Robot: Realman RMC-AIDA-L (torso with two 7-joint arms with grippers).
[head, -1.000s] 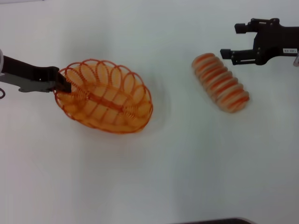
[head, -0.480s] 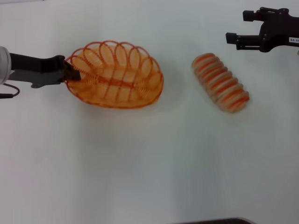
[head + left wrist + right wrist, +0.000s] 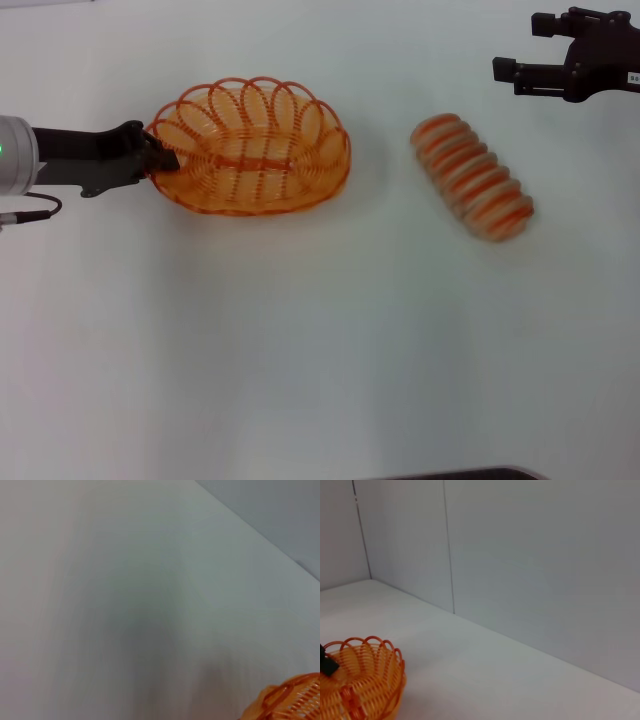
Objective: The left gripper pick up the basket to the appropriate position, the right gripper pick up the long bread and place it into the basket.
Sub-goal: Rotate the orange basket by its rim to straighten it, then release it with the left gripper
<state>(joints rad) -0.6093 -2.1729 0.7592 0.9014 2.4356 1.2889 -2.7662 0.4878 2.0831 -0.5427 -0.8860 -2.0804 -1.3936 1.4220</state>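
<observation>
1. The basket, a shallow oval of orange wire with a rim of looping arches, lies on the far left part of the white worktop, its long axis running left to right.
2. The left hand reaches in from the left edge on a dark arm with a silver cuff carrying a green light; its black fingers are clamped on the basket's left rim.
3. Whether the basket rests on the worktop or is lifted just clear of it cannot be told from the head view.
4. The long bread, a tan loaf with rounded ends and crosswise orange-red stripes, lies on the worktop to the right of the basket and apart from it, set on a diagonal with its left end farther away and its right end nearer.
5. The right hand is at the far right corner, beyond the loaf and touching nothing; its two black fingers point left and stand wide apart, one farther away than the other, with only bare worktop between them.
6. The left wrist view shows mostly bare worktop, with one corner of the basket at the edge of the picture.
7. The right wrist view shows the basket on the worktop before a grey panelled wall, with a black fingertip of the left hand at its rim.
</observation>
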